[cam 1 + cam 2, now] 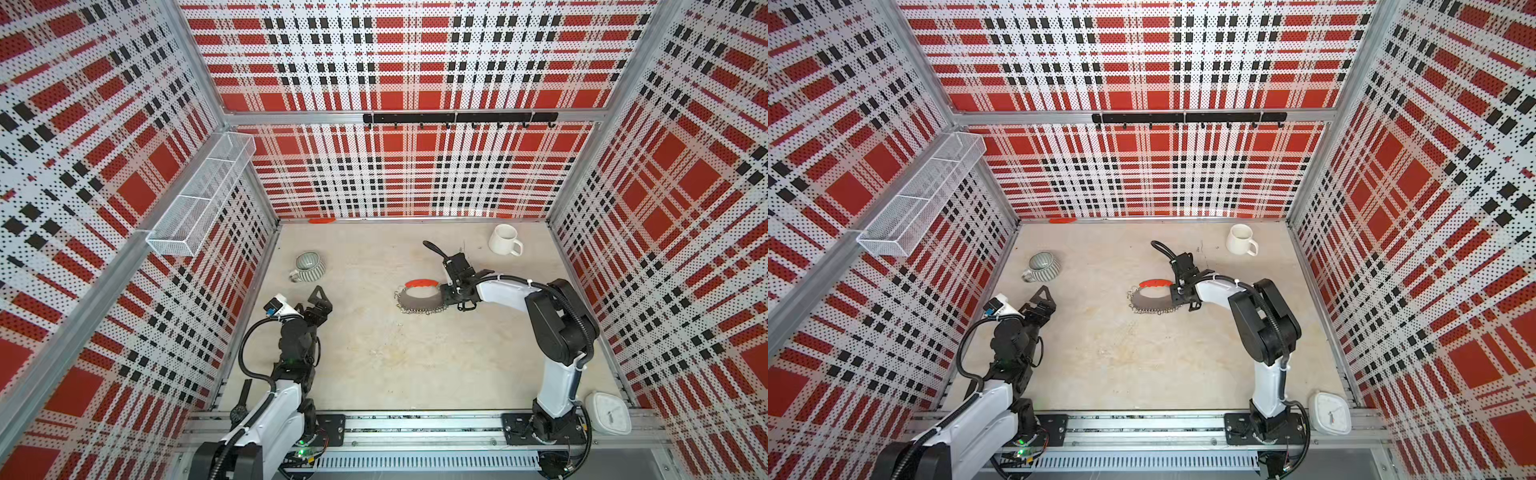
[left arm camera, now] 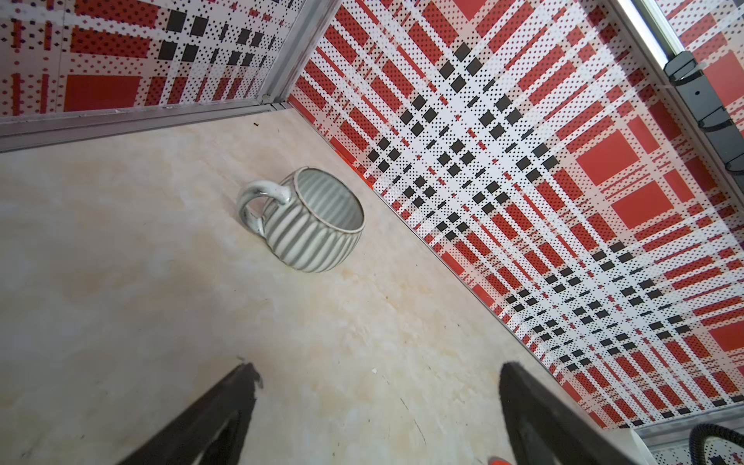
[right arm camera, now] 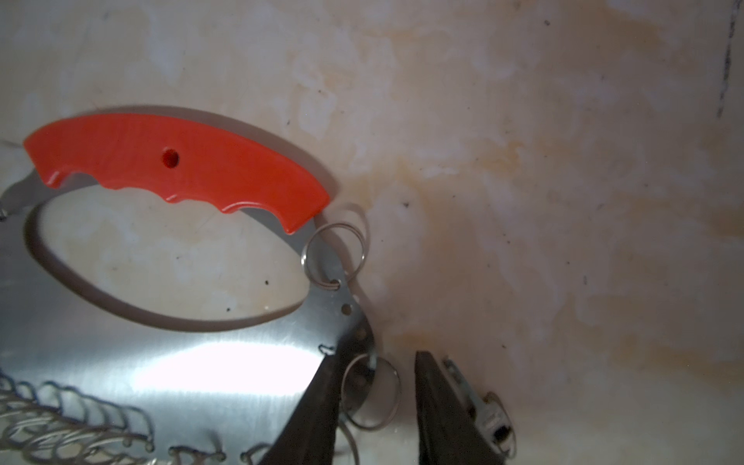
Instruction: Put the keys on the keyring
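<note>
Seemingly unthreaded: right gripper (image 3: 378, 356), jaws half-open, gripping nothing, is straddling a wire loop (image 3: 397, 388) on the red-handled grey metal keyring (image 3: 201, 362); tiny silver key (image 3: 493, 420) is lying alongside; left gripper (image 2: 378, 366) is gaping, empty.

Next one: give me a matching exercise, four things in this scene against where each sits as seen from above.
Things:
1. white mug
2. grey mug
3. clock
4. keyring

Places:
A. centre
B. front right corner
C. back right
D. left side

Pairs: 1-C; 2-D; 3-B; 4-A
</note>
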### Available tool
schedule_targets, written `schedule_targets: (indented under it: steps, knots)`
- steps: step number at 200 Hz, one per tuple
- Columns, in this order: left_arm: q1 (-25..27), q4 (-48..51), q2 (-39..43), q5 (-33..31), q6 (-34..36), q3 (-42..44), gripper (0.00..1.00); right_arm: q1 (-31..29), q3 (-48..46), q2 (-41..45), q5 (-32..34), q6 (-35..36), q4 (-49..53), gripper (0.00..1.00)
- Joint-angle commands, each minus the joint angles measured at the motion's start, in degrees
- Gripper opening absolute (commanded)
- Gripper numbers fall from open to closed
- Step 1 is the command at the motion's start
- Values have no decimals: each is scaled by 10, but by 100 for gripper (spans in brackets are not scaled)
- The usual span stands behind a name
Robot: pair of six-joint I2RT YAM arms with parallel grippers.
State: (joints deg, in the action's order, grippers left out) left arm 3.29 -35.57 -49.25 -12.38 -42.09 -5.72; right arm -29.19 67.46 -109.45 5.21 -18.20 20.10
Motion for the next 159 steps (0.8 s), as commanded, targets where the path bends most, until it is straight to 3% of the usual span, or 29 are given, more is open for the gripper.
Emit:
schedule_targets:
  steps: [1, 67, 117, 159]
  knots:
    - [-3, -14, 2, 4, 7, 6, 97, -4, 8, -2, 6, 1, 2, 28]
    - [-3, -14, 4, 6, 7, 6, 96, -3, 14, 17, 27, -1, 12, 9]
    - [-3, -13, 5, 6, 8, 6, 96, 1, 16, 33, 33, -11, 17, 3]
    - [-3, -14, 5, 6, 8, 6, 96, 8, 17, 42, -10, -29, 18, 2]
